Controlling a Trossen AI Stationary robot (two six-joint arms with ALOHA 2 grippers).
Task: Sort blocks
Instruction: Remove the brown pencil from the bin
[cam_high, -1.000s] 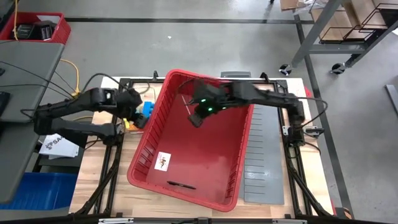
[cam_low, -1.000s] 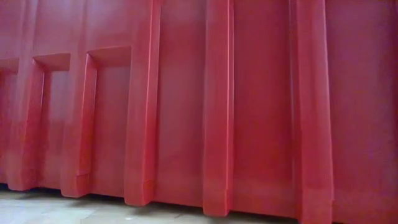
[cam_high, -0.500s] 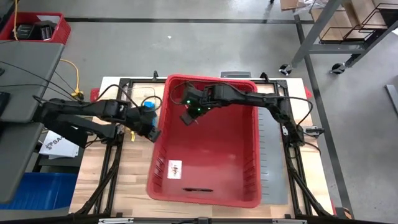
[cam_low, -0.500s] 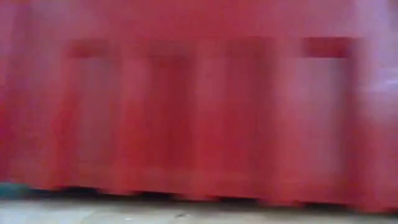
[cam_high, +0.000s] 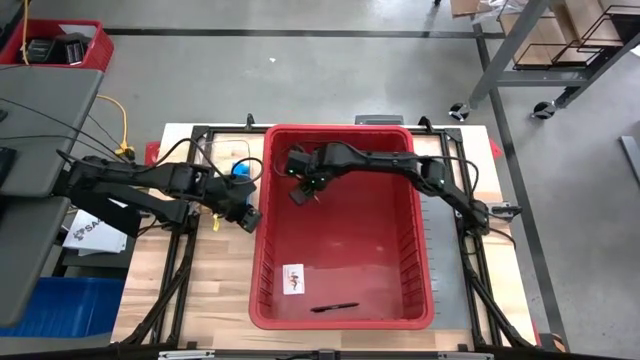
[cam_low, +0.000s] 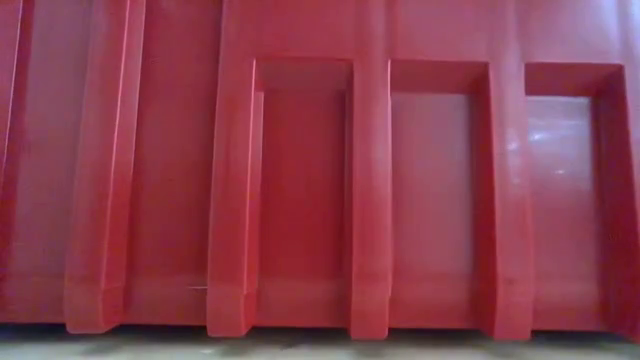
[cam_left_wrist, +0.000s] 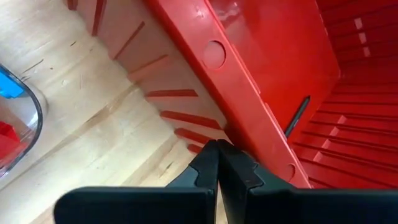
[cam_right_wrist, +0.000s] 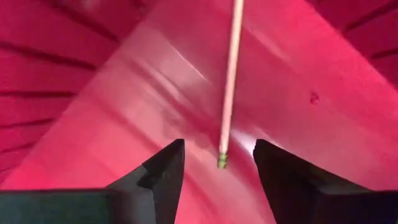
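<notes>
Mostly the scene is filled by the large red bin, which sits square on the wooden table and blocks the whole low view. Inside it lie a small white card and a dark pen near the front wall, and a light pencil at the far end.

Over the bin's far end the right gripper hangs with its jaws apart and the pencil beneath them.

Just outside the bin's left wall, the left gripper has its fingers pressed together on nothing.

A clear container beside that wall shows blue and red pieces, probably the blocks.

Sorting proper looks not yet begun; this seems bin positioning. Next, the right gripper must close on the pencil.
</notes>
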